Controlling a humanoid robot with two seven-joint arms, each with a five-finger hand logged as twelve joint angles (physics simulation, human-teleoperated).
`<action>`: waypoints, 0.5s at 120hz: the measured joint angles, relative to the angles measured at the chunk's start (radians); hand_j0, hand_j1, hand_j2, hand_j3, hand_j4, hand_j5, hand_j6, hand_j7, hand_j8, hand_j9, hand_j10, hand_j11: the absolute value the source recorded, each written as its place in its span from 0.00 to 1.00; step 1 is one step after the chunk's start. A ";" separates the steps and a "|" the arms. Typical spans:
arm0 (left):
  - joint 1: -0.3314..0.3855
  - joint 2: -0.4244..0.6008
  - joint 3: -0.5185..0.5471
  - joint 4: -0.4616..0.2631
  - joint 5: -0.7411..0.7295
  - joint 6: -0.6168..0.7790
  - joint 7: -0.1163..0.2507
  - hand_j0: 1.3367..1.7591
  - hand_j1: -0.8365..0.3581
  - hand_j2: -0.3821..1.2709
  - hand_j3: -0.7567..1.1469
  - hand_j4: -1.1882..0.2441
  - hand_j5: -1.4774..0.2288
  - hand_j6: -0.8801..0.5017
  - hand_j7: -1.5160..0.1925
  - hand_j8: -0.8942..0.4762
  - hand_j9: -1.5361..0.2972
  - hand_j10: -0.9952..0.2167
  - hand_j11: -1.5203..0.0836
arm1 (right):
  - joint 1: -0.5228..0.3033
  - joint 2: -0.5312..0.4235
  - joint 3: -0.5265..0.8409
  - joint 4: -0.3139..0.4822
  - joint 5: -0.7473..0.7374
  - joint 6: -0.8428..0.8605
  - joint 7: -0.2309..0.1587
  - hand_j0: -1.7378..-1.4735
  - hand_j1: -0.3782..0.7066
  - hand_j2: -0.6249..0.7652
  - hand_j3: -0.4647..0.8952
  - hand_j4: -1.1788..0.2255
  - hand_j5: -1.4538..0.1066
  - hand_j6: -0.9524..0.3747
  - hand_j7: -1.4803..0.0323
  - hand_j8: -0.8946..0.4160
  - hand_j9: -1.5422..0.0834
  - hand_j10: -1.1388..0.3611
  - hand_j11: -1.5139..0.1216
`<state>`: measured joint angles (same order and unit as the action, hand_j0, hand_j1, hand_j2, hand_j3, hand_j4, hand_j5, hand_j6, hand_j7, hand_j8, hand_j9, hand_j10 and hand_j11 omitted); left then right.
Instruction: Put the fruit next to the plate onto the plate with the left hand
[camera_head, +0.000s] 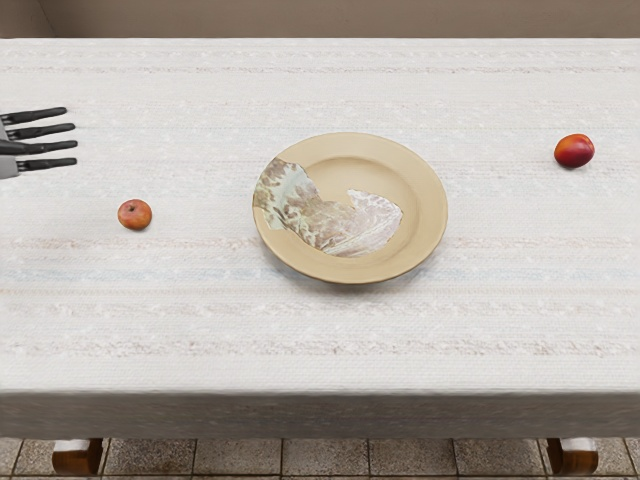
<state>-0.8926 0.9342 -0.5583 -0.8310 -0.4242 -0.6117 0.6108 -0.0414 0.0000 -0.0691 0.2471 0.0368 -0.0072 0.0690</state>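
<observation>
A tan plate (410, 175) with a mottled brown-and-white pattern across its middle lies at the table's centre. A small orange-red fruit (135, 214) sits on the cloth to the plate's left, well apart from the rim. Another red fruit (574, 151) rests far to the right of the plate. My left hand (40, 140) shows at the left edge, its dark fingers (45, 130) stretched straight out and spread, holding nothing. It hovers up and to the left of the orange-red fruit. The right arm is out of view.
A pale woven tablecloth (320, 330) covers the whole table, whose front edge runs across the lower part of the picture. Wooden table legs and a tiled floor show below it.
</observation>
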 joint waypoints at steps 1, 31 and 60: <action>0.000 0.000 0.000 0.001 0.000 0.000 0.000 0.76 0.98 0.23 0.40 0.83 0.86 0.63 0.88 0.65 0.83 0.82 0.94 | 0.000 0.000 0.000 0.000 0.000 0.000 0.000 0.30 0.04 0.45 0.34 0.83 0.92 0.71 0.97 0.67 0.94 0.75 0.92; -0.019 -0.081 0.022 0.007 0.033 0.000 0.000 0.76 0.98 0.23 0.40 0.83 0.86 0.64 0.88 0.65 0.83 0.82 0.94 | 0.000 0.000 0.000 0.003 0.000 0.000 0.000 0.30 0.04 0.45 0.34 0.83 0.92 0.71 0.97 0.67 0.94 0.75 0.92; -0.217 -0.203 0.039 0.006 0.530 0.000 0.000 0.76 0.97 0.23 0.40 0.82 0.85 0.63 0.87 0.64 0.83 0.81 0.93 | 0.000 0.000 0.000 0.002 0.000 0.000 0.000 0.30 0.04 0.45 0.34 0.83 0.92 0.71 0.97 0.67 0.94 0.75 0.92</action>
<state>-1.1095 0.7311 -0.5190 -0.8253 0.1054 -0.6116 0.6109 -0.0414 0.0000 -0.0690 0.2487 0.0368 -0.0077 0.0690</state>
